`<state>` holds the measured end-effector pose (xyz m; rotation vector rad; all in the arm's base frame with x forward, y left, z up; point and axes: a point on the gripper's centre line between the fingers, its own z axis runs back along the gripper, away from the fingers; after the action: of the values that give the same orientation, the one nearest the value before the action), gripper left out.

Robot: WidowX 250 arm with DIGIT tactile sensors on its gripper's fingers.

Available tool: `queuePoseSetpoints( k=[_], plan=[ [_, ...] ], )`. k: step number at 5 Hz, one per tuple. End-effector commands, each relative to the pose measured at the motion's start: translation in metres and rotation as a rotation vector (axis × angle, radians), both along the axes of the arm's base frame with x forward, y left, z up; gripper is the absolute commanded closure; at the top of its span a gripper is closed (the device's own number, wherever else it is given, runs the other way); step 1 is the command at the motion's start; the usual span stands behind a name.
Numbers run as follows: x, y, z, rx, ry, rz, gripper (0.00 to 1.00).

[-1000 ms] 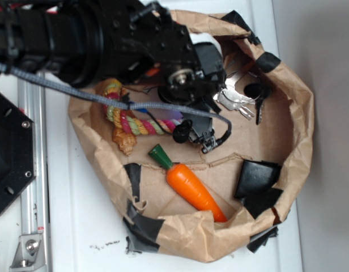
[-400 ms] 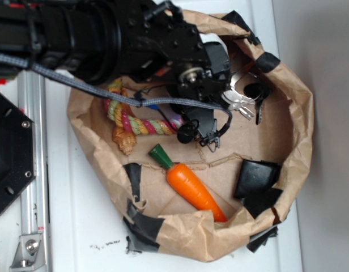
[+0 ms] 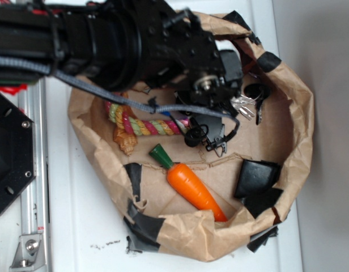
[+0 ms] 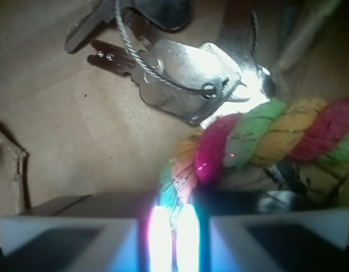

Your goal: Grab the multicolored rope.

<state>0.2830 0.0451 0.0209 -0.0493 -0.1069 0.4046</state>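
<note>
The multicolored rope (image 3: pixel 141 126) is thick and twisted, pink, yellow and green, lying bent inside the paper bag.

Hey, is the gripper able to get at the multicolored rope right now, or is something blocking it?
Probably yes. In the wrist view the gripper already has the end of the multicolored rope between its fingers. The keys lie just beyond, not in the way.
</note>
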Motion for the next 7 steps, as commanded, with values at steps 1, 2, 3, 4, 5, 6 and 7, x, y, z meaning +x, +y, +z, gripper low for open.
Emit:
queuePoseSetpoints(
  k=[1,2,3,4,5,6,7],
  plan=[
    [-0.018,0.010,0.043,0.050,-0.096,0.051,0.00],
    [-0.017,0.012,0.041,-0.014,-0.088,0.088,0.00],
    [-0.009,0.014,0.014,-0.025,-0.061,0.107,0.00],
    [0.007,0.009,-0.016,-0.096,0.017,0.096,0.00],
    [0.008,0.011,-0.023,-0.149,0.033,0.111,0.00],
    [0.007,0.010,-0.022,-0.135,0.032,0.096,0.00],
    [0.007,0.010,-0.023,-0.135,0.045,0.111,0.00]
  ],
)
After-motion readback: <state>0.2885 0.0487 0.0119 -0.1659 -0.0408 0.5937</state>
